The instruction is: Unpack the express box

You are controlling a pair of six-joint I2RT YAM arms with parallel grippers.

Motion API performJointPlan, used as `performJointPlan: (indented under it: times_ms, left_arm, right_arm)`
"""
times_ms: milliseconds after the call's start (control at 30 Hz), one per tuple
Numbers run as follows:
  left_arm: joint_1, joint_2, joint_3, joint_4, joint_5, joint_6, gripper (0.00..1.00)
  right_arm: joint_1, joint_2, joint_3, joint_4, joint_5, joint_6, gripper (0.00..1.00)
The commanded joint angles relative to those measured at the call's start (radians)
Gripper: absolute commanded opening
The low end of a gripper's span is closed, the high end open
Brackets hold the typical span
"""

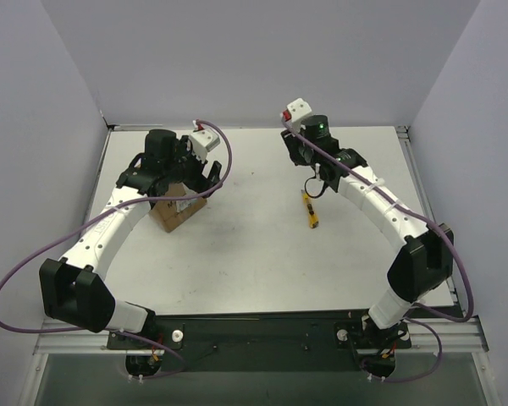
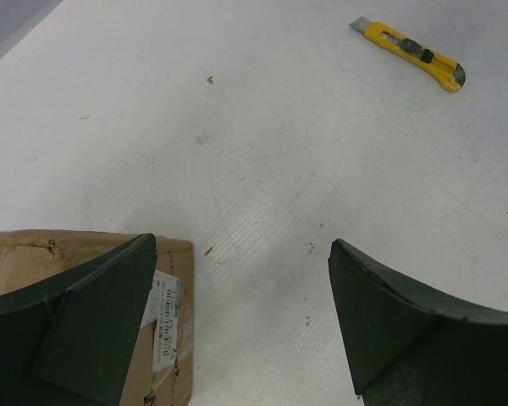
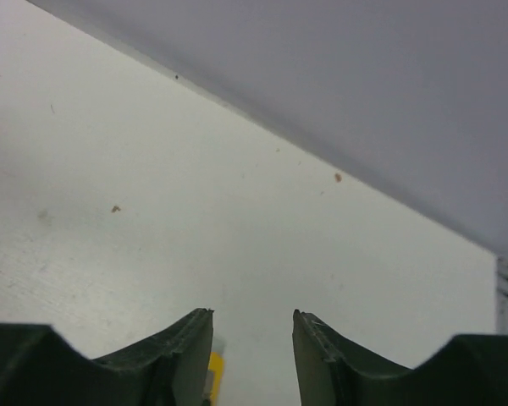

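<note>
Small brown cardboard express box [image 1: 179, 211] sits well left of the slim yellow-and-black utility knife [image 1: 310, 210]. Left gripper [image 2: 241, 245] is spread wide and empty over its knife-side edge. Right gripper [image 3: 252, 315] hangs half-narrowed above the knife. Pinching it? No. The box looks light and stiff-walled: squeeze opposite sides, not flaps.

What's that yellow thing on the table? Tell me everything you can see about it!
It's a slim yellow plastic-looking utility knife with a black slider and a dark end cap. A short silver blade tip pokes out of one end. It lies flat on the white table, on the right side. The right arm's dark fingers hang well above it, spread apart; they do not touch it.
</note>
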Motion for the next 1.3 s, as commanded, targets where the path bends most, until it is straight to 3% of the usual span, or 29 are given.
performJointPlan:
  times_ms: [0, 333, 833, 1267]
  left_arm:
    - [0.004, -0.004, 0.022, 0.045, 0.013, -0.021, 0.93]
    - [0.004, -0.021, -0.001, 0.014, -0.001, -0.001, 0.92]
    - [0.004, -0.045, -0.024, -0.012, -0.024, -0.01, 0.92]
    - [0.004, -0.064, -0.052, -0.004, -0.024, -0.019, 0.92]
  right_arm:
    - [-0.092, 0.043, -0.132, -0.207, -0.171, 0.298, 0.46]
    - [-0.117, 0.088, -0.3, -0.18, -0.278, 0.312, 0.45]
    - [-0.118, 0.218, -0.245, -0.16, -0.251, 0.283, 0.4]
    - [-0.12, 0.163, -0.269, -0.187, -0.213, 0.253, 0.4]
